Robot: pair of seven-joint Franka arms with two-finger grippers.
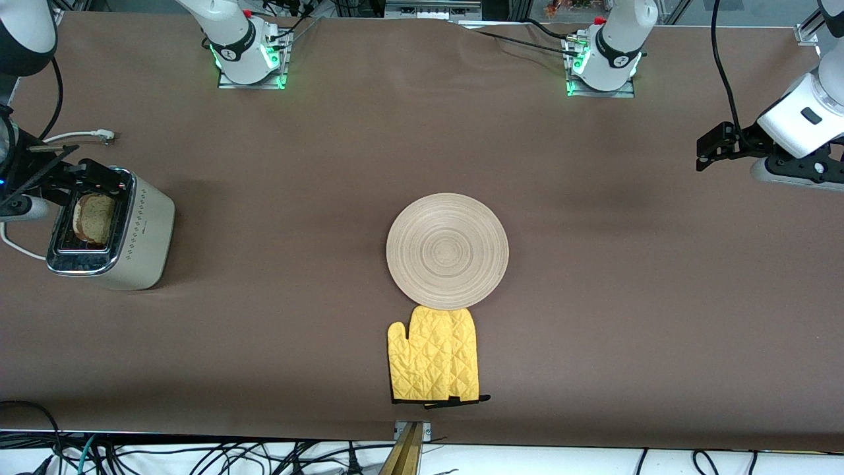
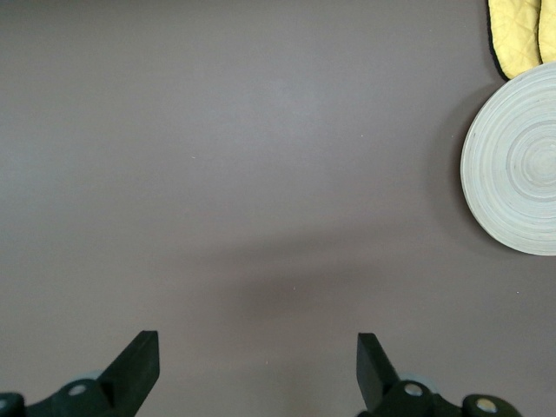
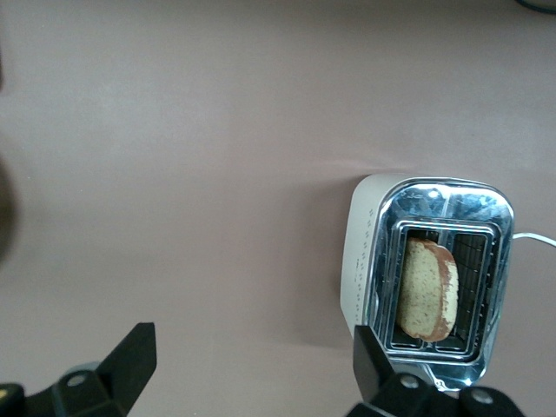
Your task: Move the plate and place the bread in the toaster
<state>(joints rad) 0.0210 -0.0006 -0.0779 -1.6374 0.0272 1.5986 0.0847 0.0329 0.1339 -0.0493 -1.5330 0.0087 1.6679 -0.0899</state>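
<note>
The pale-wood plate [image 1: 448, 251] lies flat mid-table, its near rim just over the tip of a yellow oven mitt [image 1: 435, 355]. The bread [image 1: 94, 218] stands in a slot of the cream toaster [image 1: 142, 237] at the right arm's end of the table. My right gripper [image 1: 99, 177] hangs open and empty above the toaster's edge. In the right wrist view the open gripper [image 3: 252, 365] is beside the toaster [image 3: 365, 252] with the bread [image 3: 426, 288] in it. My left gripper [image 1: 712, 148] is open and empty over bare table at the left arm's end; the left wrist view shows the gripper [image 2: 258, 365] well apart from the plate [image 2: 517, 169].
The toaster's white cord [image 1: 79, 136] runs on the table toward the robot bases. The mitt also shows in the left wrist view [image 2: 519, 35]. The brown table's [image 1: 626, 316] near edge carries cables below it.
</note>
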